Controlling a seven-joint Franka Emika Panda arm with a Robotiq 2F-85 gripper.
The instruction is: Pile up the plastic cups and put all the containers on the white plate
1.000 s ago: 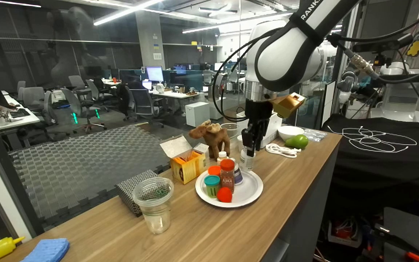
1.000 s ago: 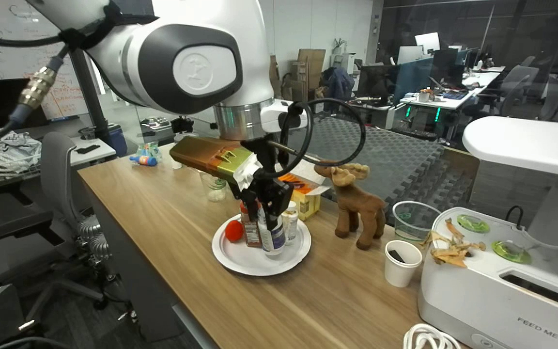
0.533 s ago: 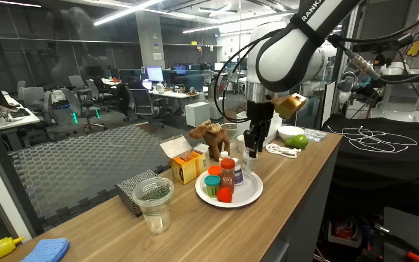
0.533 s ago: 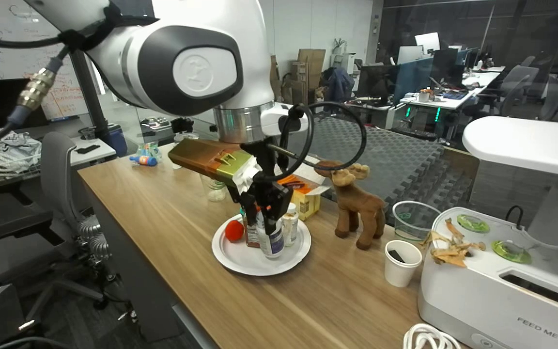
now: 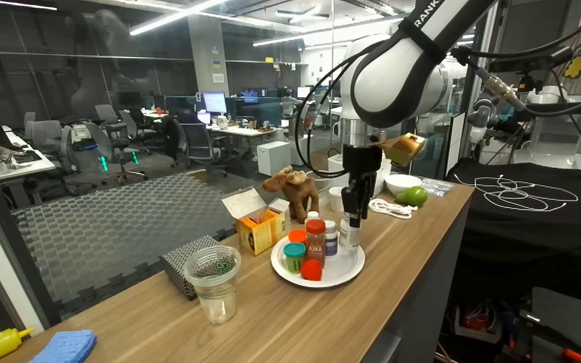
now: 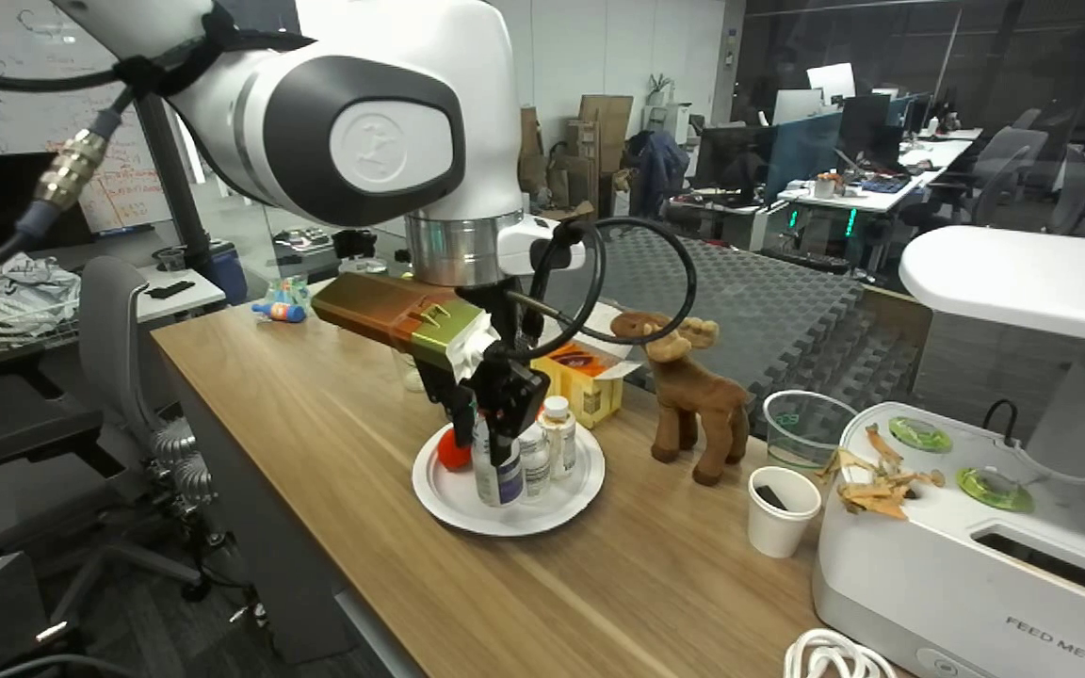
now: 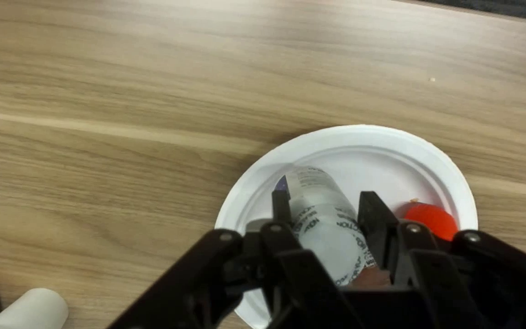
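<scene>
Gripper (image 7: 324, 202) holding purple-and-white bottle (image 7: 328, 224) over white plate (image 5: 339, 269), contact unclear; in exterior view, stacked clear plastic cups (image 5: 214, 282) standing at eight o'clock from plate.

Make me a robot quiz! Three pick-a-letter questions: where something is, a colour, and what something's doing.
1. Where is the AJIKA jar?
A. Inside the yellow box
B. On the white plate
C. Under the blue sponge

2. What colour is the lid of the small green pot?
A. Pink
B. Black
C. Teal

3. What is the end effector doing?
A. Gripping a white bottle
B. Gripping the toy moose
C. Hanging empty

1 B: an exterior view shows it standing inside the plate's rim.
2 C: the lid is blue-green there.
3 A: the wrist view shows the bottle clamped in it.
</scene>
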